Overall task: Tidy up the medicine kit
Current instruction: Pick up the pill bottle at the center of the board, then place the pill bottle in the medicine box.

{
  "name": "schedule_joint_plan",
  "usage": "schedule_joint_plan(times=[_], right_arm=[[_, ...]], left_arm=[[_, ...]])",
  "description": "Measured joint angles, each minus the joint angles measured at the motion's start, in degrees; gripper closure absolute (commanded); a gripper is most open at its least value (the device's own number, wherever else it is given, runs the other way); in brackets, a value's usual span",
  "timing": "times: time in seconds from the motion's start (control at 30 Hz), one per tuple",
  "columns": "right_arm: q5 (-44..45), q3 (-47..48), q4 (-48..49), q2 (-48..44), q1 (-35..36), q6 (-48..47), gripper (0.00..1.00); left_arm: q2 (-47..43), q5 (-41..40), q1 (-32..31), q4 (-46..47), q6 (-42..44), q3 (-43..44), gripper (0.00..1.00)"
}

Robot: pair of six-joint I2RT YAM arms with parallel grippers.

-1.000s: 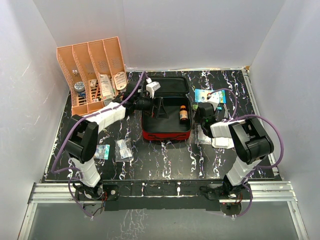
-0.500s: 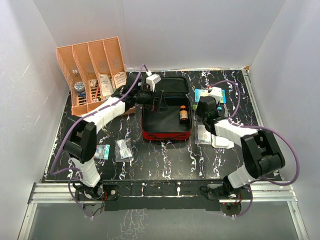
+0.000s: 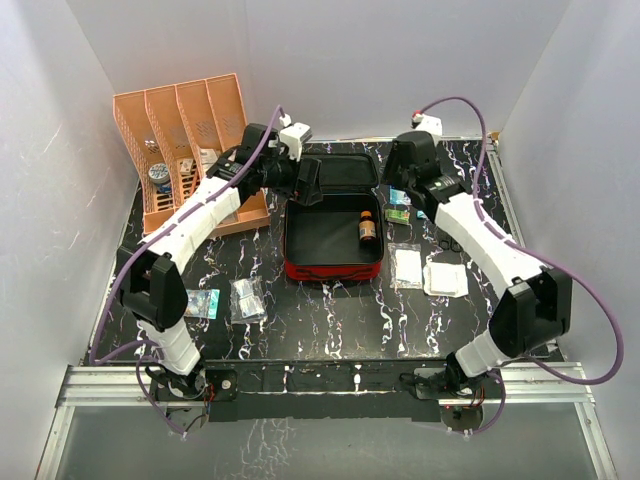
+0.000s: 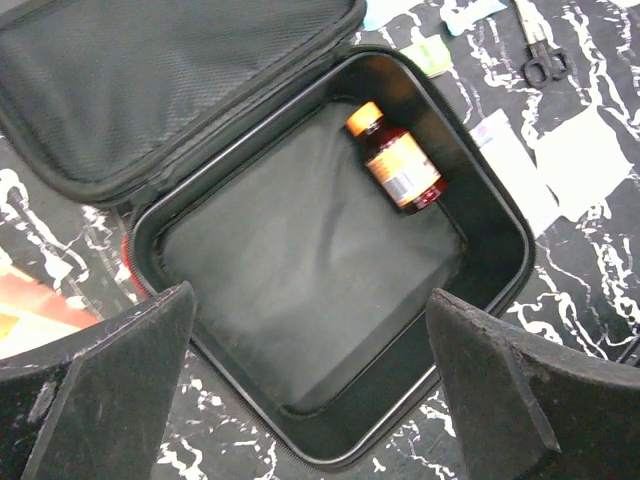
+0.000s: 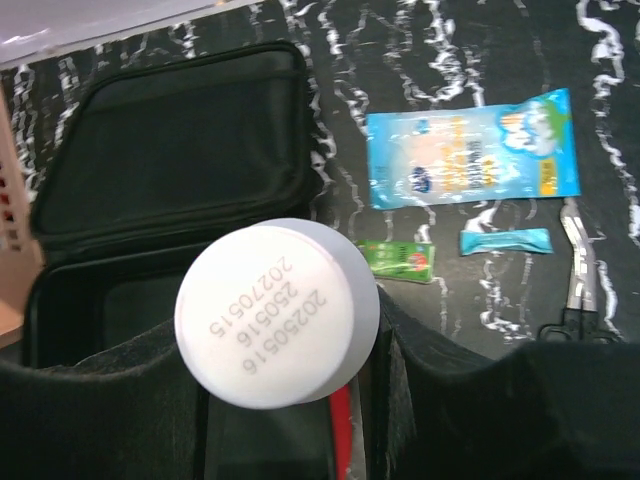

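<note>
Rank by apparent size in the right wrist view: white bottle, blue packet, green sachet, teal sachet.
1. white bottle, but nearest the camera, so inflated.
2. blue packet.
3. green sachet and teal sachet look alike; not ranking them.

1. Right wrist view: white container [image 5: 277,312] shows only its round, date-stamped end; body hidden inside the right gripper [image 5: 288,395].
2. Container blocks most of the medicine kit [image 5: 170,150] tray.
3. Left wrist view: kit lid cut by top edge; brown bottle [image 4: 397,170] label blurred, unreadable.
4. Top view: contents of orange rack [image 3: 130,120], far-left corner of worktop [image 3: 330,320], too small to identify.
</note>
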Motion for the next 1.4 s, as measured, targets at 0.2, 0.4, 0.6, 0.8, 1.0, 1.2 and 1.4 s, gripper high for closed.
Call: schedule_joint_plan(times=[0.2,0.4,0.6,0.8,1.0,1.2,1.4], right_arm=[[-2.4,9.0,-4.6,7.5,5.5,0.5,1.00],[-3.8,10.0,-6.8,15.5,9.7,0.6,1.00],[-4.2,10.0,-8.5,20.5,10.1,0.6,1.00],[-4.1,13.1,-8.6,24.4,10.0,0.7,1.00],[-5.2,15.1,-8.4,28.7,10.2,-0.1,1.00],[-11.3,15.4,-20.2,29.3,10.7,2.0,1.00],[-13.4,15.4,-25.6,29.3,11.3,3.5,1.00]], left_arm=[[-1.6,-3.5,0.9,-3.7,2.3,0.4,0.01],[-2.3,-4.5,1.4,-5.2,3.4,0.4,0.01],[-2.3,-5.0,1.7,-5.4,3.7,0.4,0.01],[-2.3,-5.1,1.9,-5.7,3.8,0.4,0.01],[-2.3,-5.1,2.1,-6.5,4.1,0.4,0.01],[-2.3,-5.1,2.3,-7.0,4.4,0.4,0.01],[-2.3,-5.0,2.4,-7.2,4.4,0.4,0.01]])
